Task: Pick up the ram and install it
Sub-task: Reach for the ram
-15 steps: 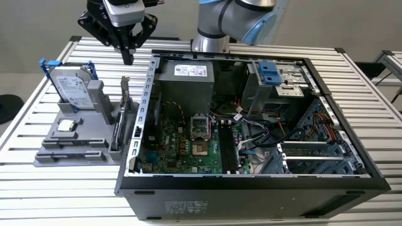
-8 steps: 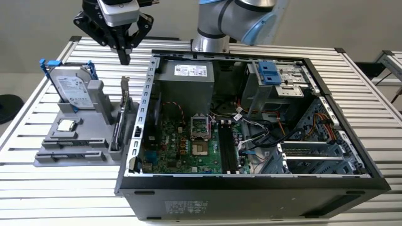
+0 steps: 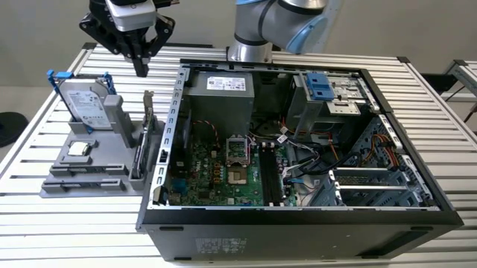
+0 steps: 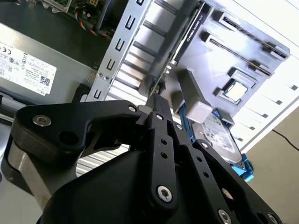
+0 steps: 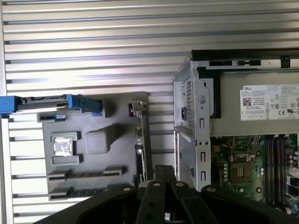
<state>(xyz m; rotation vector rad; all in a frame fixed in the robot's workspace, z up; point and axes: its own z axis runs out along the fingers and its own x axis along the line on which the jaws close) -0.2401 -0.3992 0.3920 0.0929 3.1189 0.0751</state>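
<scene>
Ram (image 5: pixel 86 173): taken to be the dark thin strip standing edge-up in a long slot of the gray holder (image 3: pixel 67 191), just beside the processor chip (image 3: pixel 78 148). A second slot next to it looks much the same, so I cannot tell for sure which one carries the stick. Nothing touches it.

Holder: sits on the slatted metal table (image 3: pixel 67 234), at the exterior view's left of the open computer case (image 3: pixel 298 229). It also carries a silver hard drive (image 3: pixel 86 106) in a blue bracket, standing tilted at the far end. An expansion card (image 3: pixel 147 134) stands upright along the holder edge nearest the case, its metal bracket at the far end.

Gripper (image 3: pixel 142 71): fingers pressed together, tips meeting in a single point, nothing between them. It hangs high over the table, between the holder and the case, well apart from the ram. Seen from the first wrist view, the closed fingertips (image 5: pixel 164 169) line up over the gap between the expansion card and the case wall. The arm (image 3: pixel 268 22) rises behind the case.

Case: lies on its side, open upward. Inside are a green motherboard (image 3: pixel 209 173), a gray power supply (image 3: pixel 220 106) at the far end and black memory slots (image 3: pixel 272 178) running alongside the processor socket (image 3: pixel 234 151).
</scene>
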